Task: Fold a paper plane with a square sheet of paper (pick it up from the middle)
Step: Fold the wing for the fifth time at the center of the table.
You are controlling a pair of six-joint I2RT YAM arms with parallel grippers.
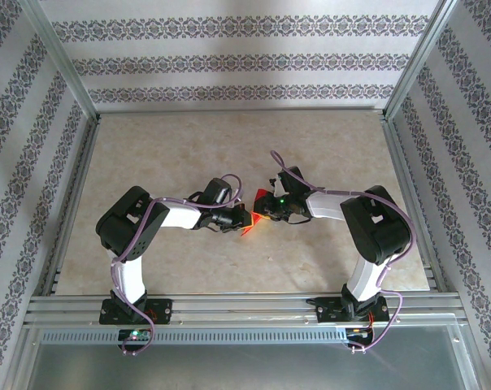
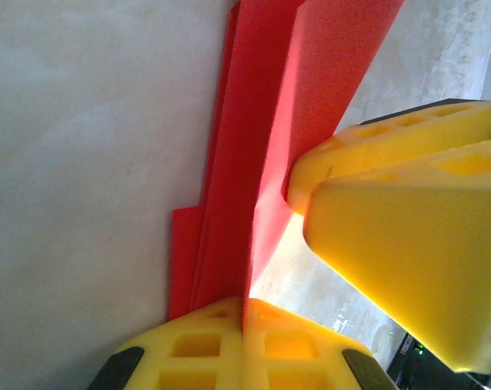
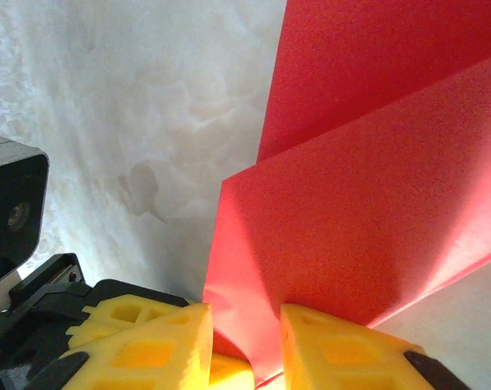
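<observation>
Two-arm fold at the middle of the table (image 1: 148, 146), slightly nearer its near edge than its far edge. The square sheet of paper (image 1: 249, 219) is sitting between the two grippers, which are meeting tip to tip from the left and right sides.

Left wrist view: the left gripper (image 2: 244, 313) is pressing its yellow fingers (image 2: 197, 349) together on the lower edge of the sheet (image 2: 254, 122) — no gap is showing between them. The paper is rising from that pinch as several overlapping red layers. The right gripper (image 2: 302, 203) is touching the fold from the right.

Right wrist view: the right gripper (image 3: 245, 325) is straddling a corner of the sheet (image 3: 351, 203), with one finger (image 3: 148, 349) on either side. A narrow gap is remaining between the fingers, so it cannot be told whether they are clamping the paper.

Overhead view: the left gripper (image 1: 236, 219) and right gripper (image 1: 267, 213) are lying just beside each other, with the red paper bridging them.
</observation>
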